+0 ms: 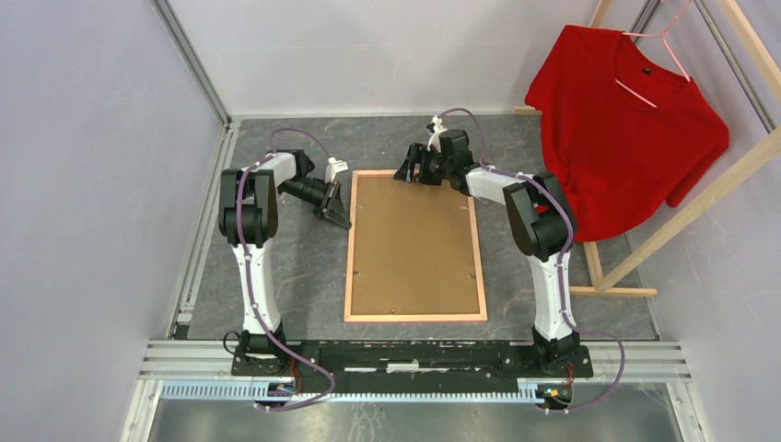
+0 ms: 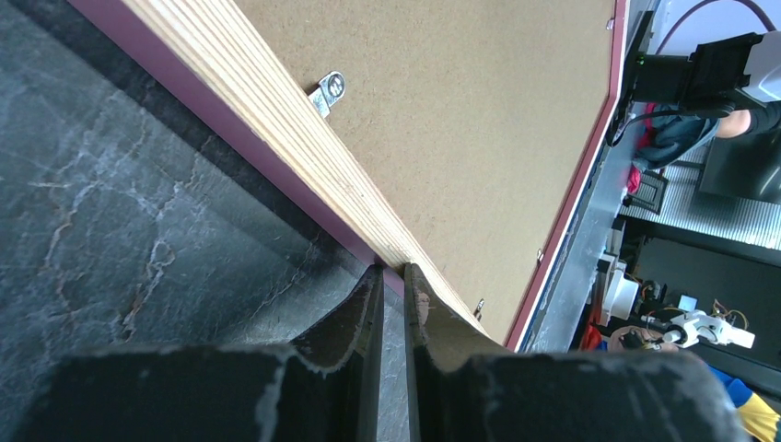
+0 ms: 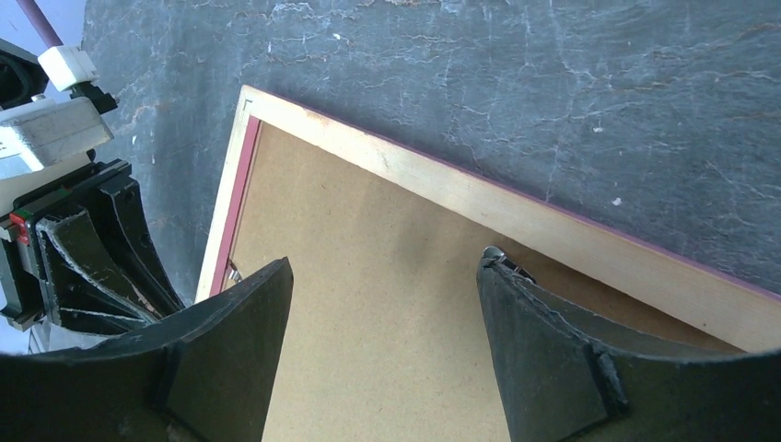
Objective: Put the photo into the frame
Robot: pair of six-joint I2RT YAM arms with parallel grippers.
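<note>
The frame [image 1: 480,267] lies face down on the dark table, its wood-coloured rim [image 2: 239,110] around the brown backing board [image 1: 414,244]. The photo is not in view. My left gripper [image 1: 339,219] is shut, with its tips [image 2: 394,269] against the frame's outer left edge near the far corner and that edge pinched between them. My right gripper [image 1: 412,170] hangs open over the backing at the far end [image 3: 387,262]. A small metal tab [image 3: 502,258] sits by its right finger. The pink front shows only as a thin line under the rim [image 3: 645,241].
A red shirt [image 1: 626,120] hangs on a wooden clothes rack [image 1: 700,203] at the right. Grey walls close in the left and back. A metal rail [image 1: 414,354] carries both arm bases at the near edge. Another retaining tab [image 2: 329,90] sits on the backing's left side.
</note>
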